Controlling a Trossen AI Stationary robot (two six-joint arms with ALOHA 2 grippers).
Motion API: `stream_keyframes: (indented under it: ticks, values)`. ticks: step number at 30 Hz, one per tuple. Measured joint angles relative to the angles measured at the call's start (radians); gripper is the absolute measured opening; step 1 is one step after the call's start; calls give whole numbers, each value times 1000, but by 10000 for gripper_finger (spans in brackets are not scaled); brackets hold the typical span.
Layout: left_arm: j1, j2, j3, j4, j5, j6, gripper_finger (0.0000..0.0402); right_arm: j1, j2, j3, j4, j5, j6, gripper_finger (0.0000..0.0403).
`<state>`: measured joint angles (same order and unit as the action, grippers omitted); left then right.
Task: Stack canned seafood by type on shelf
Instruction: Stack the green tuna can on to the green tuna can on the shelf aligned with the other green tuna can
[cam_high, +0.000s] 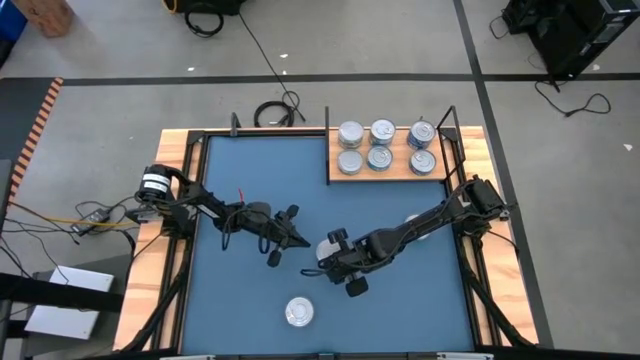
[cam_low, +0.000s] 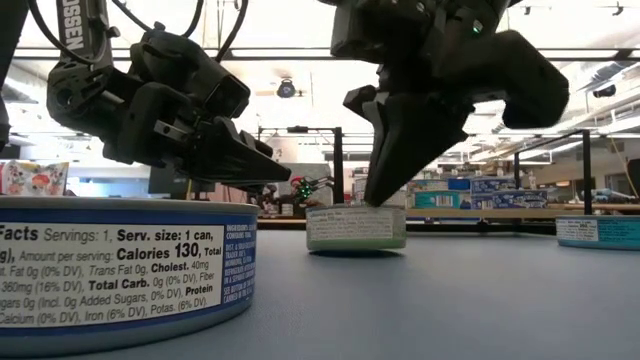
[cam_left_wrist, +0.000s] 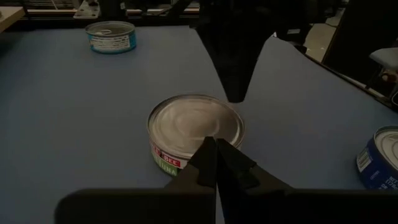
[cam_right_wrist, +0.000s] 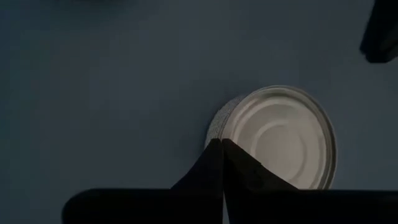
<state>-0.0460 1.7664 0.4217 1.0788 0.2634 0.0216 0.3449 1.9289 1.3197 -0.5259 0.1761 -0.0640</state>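
Both arms are matte black, built of chunky angular segments. The left arm (cam_high: 215, 208) carries a silver-and-black cylindrical joint near its base, a thin red wire, looping black cables and white lettering. Each claw's fingers taper to dark wedge-shaped points.

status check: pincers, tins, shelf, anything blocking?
Both pincers shut, empty: right pincer tips on the green-label tin mid-mat, left pincer alongside. Shelf holds six stacks of tins. Loose tin at near edge. Nothing blocking.
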Motion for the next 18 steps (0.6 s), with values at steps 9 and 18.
stream_keyframes:
  ticks: [9, 18]
  values:
    - [0, 0, 0, -4, 0, 0, 6, -24, -1, 58, -8, -47, 110, 2]
    - [0, 0, 0, -6, 0, 0, 6, -75, -1, 74, -38, -92, 272, 3]
